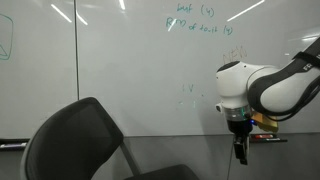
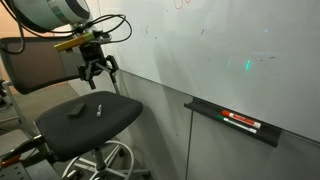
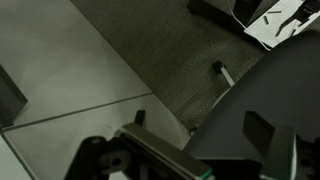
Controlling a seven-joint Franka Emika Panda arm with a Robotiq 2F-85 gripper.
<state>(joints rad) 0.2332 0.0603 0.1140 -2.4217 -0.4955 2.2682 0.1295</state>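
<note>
My gripper (image 2: 97, 70) hangs open over a black office chair (image 2: 80, 125), its fingers spread with nothing between them. A small white marker (image 2: 100, 108) lies on the seat below the gripper, well apart from it. A small dark object (image 2: 75, 113) lies beside it. In the wrist view both fingertips (image 3: 262, 135) show at the bottom, and no marker is in sight ahead of them. In an exterior view the gripper (image 1: 240, 150) points down in front of the whiteboard (image 1: 130, 60).
A whiteboard (image 2: 220, 50) covers the wall next to the chair. Its tray (image 2: 235, 122) holds a red marker and a green one. The chair's backrest (image 1: 75, 140) rises in the foreground of an exterior view. The chair's metal base (image 2: 105, 160) stands on the floor.
</note>
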